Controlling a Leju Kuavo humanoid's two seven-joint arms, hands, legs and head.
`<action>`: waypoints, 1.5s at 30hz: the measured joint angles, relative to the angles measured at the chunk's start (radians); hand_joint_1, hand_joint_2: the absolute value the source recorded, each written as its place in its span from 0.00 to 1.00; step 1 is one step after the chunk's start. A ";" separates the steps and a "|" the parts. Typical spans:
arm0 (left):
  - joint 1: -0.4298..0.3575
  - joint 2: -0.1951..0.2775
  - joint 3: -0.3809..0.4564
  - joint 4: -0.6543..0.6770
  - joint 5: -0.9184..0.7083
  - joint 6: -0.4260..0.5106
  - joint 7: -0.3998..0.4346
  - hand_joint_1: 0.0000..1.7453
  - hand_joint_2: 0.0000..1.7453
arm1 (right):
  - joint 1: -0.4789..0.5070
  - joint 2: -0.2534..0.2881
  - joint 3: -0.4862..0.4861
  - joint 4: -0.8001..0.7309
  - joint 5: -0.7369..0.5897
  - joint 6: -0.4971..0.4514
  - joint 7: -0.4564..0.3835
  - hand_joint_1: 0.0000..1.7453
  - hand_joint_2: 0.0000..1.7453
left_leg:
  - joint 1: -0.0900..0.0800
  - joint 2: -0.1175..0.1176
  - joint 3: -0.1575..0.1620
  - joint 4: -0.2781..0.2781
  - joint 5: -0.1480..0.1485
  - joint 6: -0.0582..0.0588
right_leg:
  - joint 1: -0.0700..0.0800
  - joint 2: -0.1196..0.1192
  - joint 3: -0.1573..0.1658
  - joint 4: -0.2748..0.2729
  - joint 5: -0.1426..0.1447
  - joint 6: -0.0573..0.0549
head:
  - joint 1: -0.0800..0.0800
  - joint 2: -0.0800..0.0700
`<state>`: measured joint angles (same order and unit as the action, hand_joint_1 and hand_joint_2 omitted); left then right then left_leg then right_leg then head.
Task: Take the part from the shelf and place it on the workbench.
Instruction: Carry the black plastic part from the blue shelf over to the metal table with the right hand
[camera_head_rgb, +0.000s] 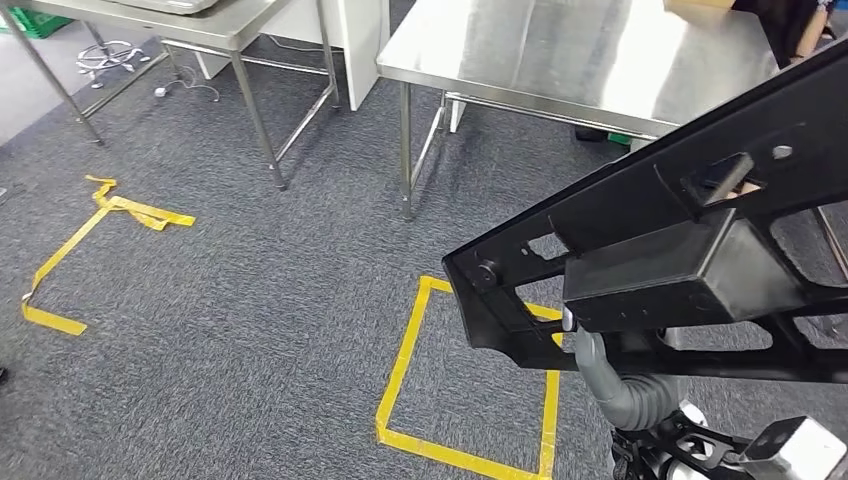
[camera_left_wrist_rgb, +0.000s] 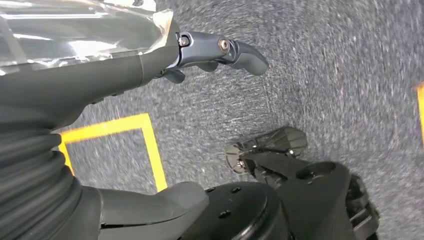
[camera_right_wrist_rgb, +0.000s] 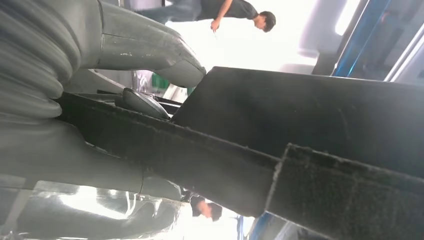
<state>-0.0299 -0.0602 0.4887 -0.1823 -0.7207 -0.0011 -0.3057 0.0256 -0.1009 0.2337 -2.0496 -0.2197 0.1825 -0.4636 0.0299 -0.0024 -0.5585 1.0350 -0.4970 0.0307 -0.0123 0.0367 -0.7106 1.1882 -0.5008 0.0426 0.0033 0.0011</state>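
I've got the part (camera_head_rgb: 690, 215), a big black frame w/ a boxy block near its middle, up in the air at the right of the head view, tilted so its far end rises toward the upper right corner. It overlaps the near right corner of the steel surface (camera_head_rgb: 560, 50) in the pic, but I can't tell if it's touching; looks carried, not set down. My right hand (camera_right_wrist_rgb: 130, 80) is clamped on it: in the right wrist view the thick grey thumb lies over one side of a black bar of the part and a darker finger (camera_right_wrist_rgb: 142, 102) shows on the other side, rest of the fingers hidden behind the part. In the head view the grey thumb and ribbed wrist cover show under the boxy block. Left hand (camera_left_wrist_rgb: 200, 52) hangs over the grey carpet floor (camera_head_rgb: 250, 300) holding nothing, fingers apart, one dark finger sticking out straight. Yellow tape square (camera_head_rgb: 470, 385) on the floor just below the part's low end; another yellow tape outline (camera_head_rgb: 90, 240) well off to the left. Second steel table (camera_head_rgb: 200, 30) at upper left. A person (camera_right_wrist_rgb: 235, 12) stands in the bright bkgd of the right wrist view.
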 joint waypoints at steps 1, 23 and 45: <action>0.000 0.000 0.002 0.000 0.001 0.001 0.001 0.00 1.00 | 0.001 0.000 0.000 0.000 0.000 -0.001 0.001 1.00 1.00 | -0.001 0.015 0.000 0.000 -0.001 0.001 | -0.001 -0.014 -0.034 0.066 -0.024 -0.001 | 0.001 0.000; 0.001 -0.006 0.014 -0.002 0.004 0.016 0.014 0.00 1.00 | 0.017 0.033 -0.007 -0.014 0.018 0.006 0.025 1.00 1.00 | -0.001 -0.060 -0.027 0.038 -0.011 -0.036 | -0.003 0.068 0.097 -0.151 0.063 -0.031 | -0.008 0.000; -0.003 -0.015 0.027 -0.005 0.000 0.062 -0.002 0.00 1.00 | 0.018 0.034 -0.012 -0.021 0.060 -0.002 0.036 1.00 1.00 | -0.006 0.013 -0.015 0.061 -0.055 -0.049 | -0.015 -0.034 0.145 -0.172 0.020 -0.039 | -0.006 0.000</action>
<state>-0.0332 -0.0750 0.5160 -0.1873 -0.7205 0.0608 -0.3081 0.0432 -0.0669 0.2213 -2.0703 -0.1594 0.1803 -0.4274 0.0238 0.0106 -0.5737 1.0955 -0.5518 -0.0179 -0.0269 0.0027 -0.5652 1.0159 -0.4810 0.0032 -0.0029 0.0011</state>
